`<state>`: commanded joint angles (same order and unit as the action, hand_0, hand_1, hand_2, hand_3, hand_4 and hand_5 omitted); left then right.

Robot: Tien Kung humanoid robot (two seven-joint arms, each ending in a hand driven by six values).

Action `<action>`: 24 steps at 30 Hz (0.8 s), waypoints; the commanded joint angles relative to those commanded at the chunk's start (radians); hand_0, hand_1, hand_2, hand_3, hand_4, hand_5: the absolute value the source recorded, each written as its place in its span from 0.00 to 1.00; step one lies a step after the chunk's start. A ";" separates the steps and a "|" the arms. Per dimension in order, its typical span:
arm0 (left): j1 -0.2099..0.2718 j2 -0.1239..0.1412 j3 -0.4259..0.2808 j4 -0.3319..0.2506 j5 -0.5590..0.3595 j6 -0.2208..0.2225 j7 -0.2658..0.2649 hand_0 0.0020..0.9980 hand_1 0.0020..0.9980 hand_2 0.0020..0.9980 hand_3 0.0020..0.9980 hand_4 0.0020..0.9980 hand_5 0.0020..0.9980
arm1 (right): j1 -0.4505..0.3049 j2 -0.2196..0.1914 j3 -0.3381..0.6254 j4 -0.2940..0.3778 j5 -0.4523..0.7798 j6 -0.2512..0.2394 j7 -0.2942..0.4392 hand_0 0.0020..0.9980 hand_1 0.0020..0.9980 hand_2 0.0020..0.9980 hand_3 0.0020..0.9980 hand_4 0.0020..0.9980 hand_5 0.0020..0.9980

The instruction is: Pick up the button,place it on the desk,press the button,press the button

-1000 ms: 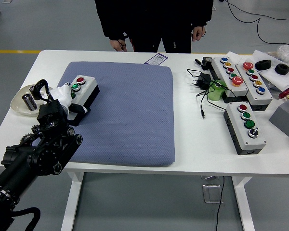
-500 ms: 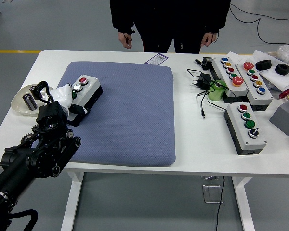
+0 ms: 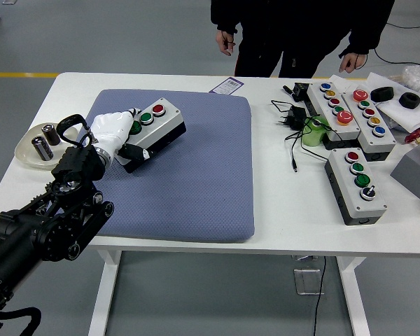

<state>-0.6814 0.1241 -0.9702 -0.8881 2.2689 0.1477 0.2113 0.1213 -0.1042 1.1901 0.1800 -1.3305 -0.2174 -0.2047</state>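
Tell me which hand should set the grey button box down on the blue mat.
Left. The left hand already grips the grey three-button control box at its near end, over the blue padded mat. The right hand is out of view.

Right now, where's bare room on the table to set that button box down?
The blue pad is bare right of the button box that the left hand holds. Bare table runs between the pad and the three-button box. The far right corner is crowded.
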 joint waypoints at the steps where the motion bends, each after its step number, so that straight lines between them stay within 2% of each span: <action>1: -0.007 0.020 0.026 -0.006 0.000 0.000 -0.044 0.13 0.20 0.19 0.40 0.68 0.00 | 0.000 0.000 0.000 0.000 0.000 0.000 0.000 0.74 0.69 0.71 0.58 0.18 0.11; 3: -0.016 0.044 0.059 -0.012 0.000 -0.006 -0.109 0.13 0.21 0.20 0.40 0.67 0.00 | 0.000 0.000 0.001 0.000 -0.002 0.000 -0.001 0.74 0.69 0.71 0.58 0.18 0.11; 4: -0.027 0.071 0.089 -0.018 0.000 -0.016 -0.160 0.13 0.21 0.20 0.40 0.67 0.00 | -0.001 0.000 0.002 0.000 -0.003 0.000 -0.001 0.74 0.69 0.71 0.58 0.18 0.11; 8: -0.046 0.132 0.150 -0.047 0.000 -0.056 -0.315 0.13 0.21 0.20 0.40 0.67 0.00 | -0.003 0.000 0.004 0.000 -0.005 0.000 -0.002 0.74 0.69 0.71 0.58 0.18 0.11; 11: -0.059 0.175 0.206 -0.077 0.000 -0.060 -0.413 0.15 0.21 0.20 0.41 0.67 0.00 | -0.005 0.001 0.006 0.000 -0.007 0.000 -0.003 0.74 0.69 0.71 0.58 0.18 0.11; 15: -0.071 0.199 0.255 -0.086 0.000 -0.067 -0.451 0.16 0.22 0.21 0.41 0.67 0.00 | -0.008 0.001 0.007 0.000 -0.010 0.000 -0.004 0.74 0.69 0.71 0.58 0.18 0.11; 20: -0.070 0.198 0.256 -0.063 0.000 -0.093 -0.457 0.16 0.22 0.21 0.41 0.67 0.00 | -0.008 0.002 0.005 0.000 -0.010 0.001 -0.004 0.74 0.69 0.71 0.58 0.18 0.11; 21: -0.069 0.197 0.252 -0.060 0.000 -0.107 -0.455 0.28 0.35 0.35 0.63 0.84 0.00 | -0.007 0.003 0.005 0.000 -0.008 0.000 -0.004 0.75 0.69 0.71 0.58 0.18 0.11; 24: -0.063 0.196 0.237 -0.058 0.000 -0.143 -0.446 0.28 0.35 0.35 0.63 0.84 0.00 | -0.006 0.004 0.003 0.000 -0.005 0.000 -0.003 0.75 0.69 0.71 0.58 0.18 0.11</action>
<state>-0.7448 0.3205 -0.7336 -0.9460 2.2689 0.0051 -0.2351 0.1156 -0.1007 1.1936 0.1800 -1.3354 -0.2174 -0.2079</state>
